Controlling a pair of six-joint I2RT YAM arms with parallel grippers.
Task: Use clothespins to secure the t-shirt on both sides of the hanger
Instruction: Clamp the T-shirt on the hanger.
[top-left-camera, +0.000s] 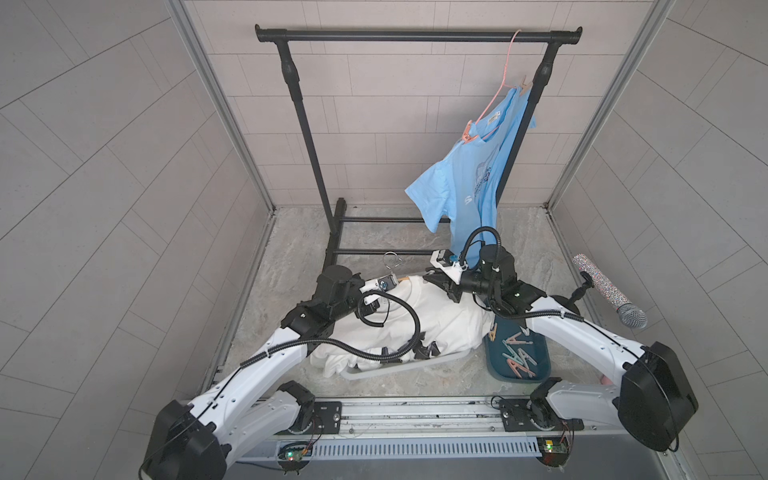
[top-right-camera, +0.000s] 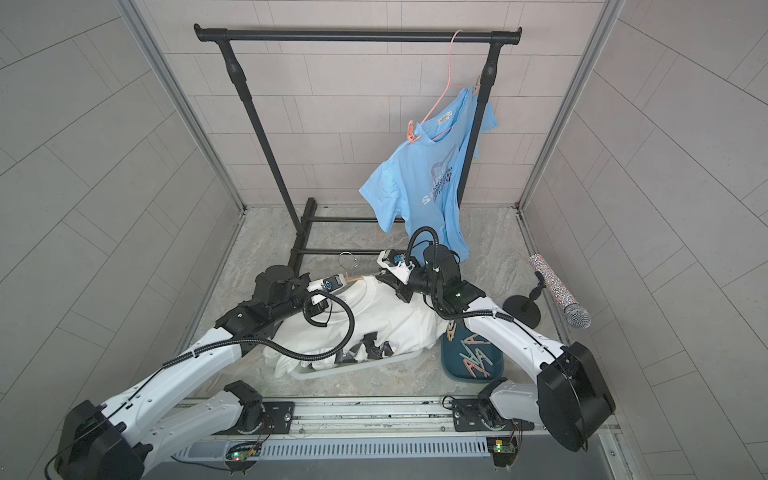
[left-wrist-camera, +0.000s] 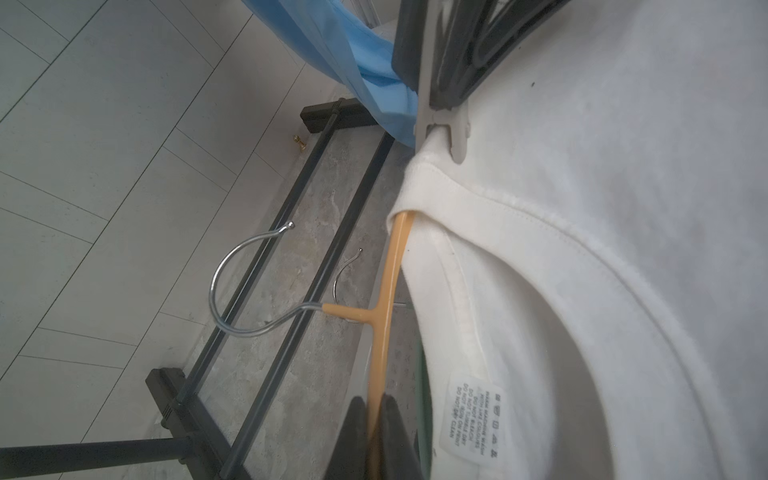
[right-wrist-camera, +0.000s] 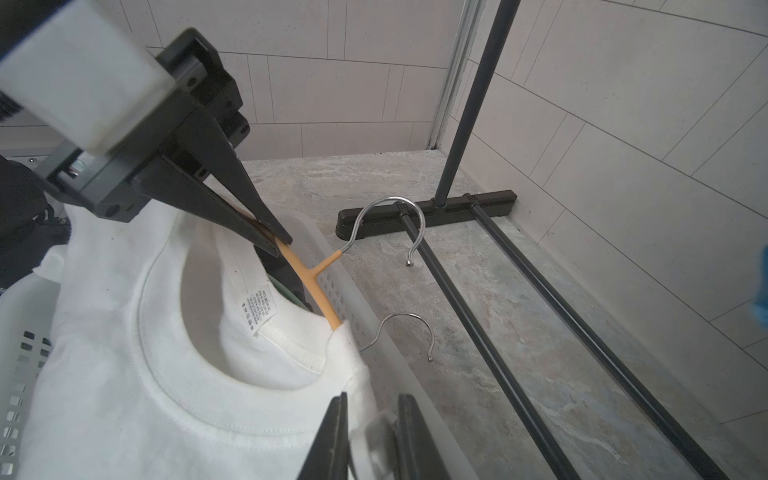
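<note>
A white t-shirt (top-left-camera: 436, 316) (top-right-camera: 386, 311) lies over a basket, with an orange hanger (left-wrist-camera: 386, 291) (right-wrist-camera: 309, 282) inside its collar. My left gripper (left-wrist-camera: 376, 401) (right-wrist-camera: 276, 245) (top-left-camera: 400, 281) is shut on the hanger's bare arm beside the hook. My right gripper (right-wrist-camera: 372, 409) (left-wrist-camera: 444, 106) (top-left-camera: 429, 277) is shut on a pale grey-white clothespin (left-wrist-camera: 442, 124). The mouth of that clothespin straddles the shirt's shoulder fold just past the collar. More clothespins (top-left-camera: 517, 353) (top-right-camera: 473, 357) lie in a teal tray (top-left-camera: 547, 365).
A blue t-shirt (top-left-camera: 469, 178) hangs pinned on a pink hanger from the black rack (top-left-camera: 415, 36) at the back right. The white basket (top-left-camera: 399, 368) (right-wrist-camera: 374, 311) holds more clothes and a second hanger hook (right-wrist-camera: 415, 328). A microphone on a stand (top-left-camera: 606, 291) is at the right.
</note>
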